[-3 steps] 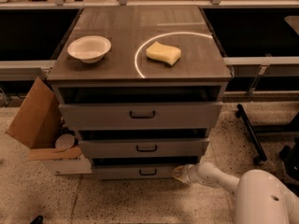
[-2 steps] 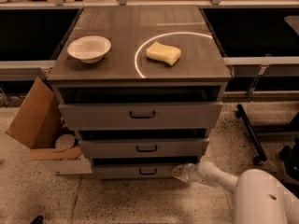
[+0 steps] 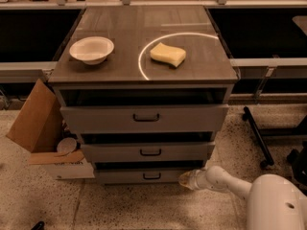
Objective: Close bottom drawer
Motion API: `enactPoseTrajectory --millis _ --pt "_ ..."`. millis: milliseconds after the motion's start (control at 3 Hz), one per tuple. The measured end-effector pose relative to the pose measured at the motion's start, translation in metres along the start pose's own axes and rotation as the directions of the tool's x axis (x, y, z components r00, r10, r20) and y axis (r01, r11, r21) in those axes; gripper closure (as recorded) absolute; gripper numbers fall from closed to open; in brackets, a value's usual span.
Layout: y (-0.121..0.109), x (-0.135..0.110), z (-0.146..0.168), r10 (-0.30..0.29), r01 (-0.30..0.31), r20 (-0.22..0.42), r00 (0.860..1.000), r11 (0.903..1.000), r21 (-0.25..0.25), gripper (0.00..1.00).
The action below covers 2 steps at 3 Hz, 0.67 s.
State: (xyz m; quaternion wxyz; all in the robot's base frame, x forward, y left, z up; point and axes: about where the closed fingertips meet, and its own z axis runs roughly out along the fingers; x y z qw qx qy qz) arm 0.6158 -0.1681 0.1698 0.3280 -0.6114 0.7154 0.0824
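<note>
The bottom drawer (image 3: 144,175) is the lowest of three grey wood-grain drawers, with a short front and a small black bar handle (image 3: 151,176). It stands slightly out from the cabinet, with a dark gap above it. My gripper (image 3: 184,178) is low near the floor at the right end of this drawer's front, touching or almost touching it. My white arm (image 3: 230,185) reaches in from the lower right.
The middle drawer (image 3: 147,152) and the top drawer (image 3: 144,117) also stand partly open. A white bowl (image 3: 91,50) and a yellow sponge (image 3: 168,54) lie on the cabinet top. An open cardboard box (image 3: 41,128) stands at the left. A black wheeled stand base (image 3: 256,135) is at the right.
</note>
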Motion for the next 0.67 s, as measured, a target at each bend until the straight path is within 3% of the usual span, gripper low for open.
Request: enactPoseTrajectory --millis 667 --pt "0.052 0.003 -0.073 -0.075 0.076 0.013 0.997 0.9860 -0.148 1.00"
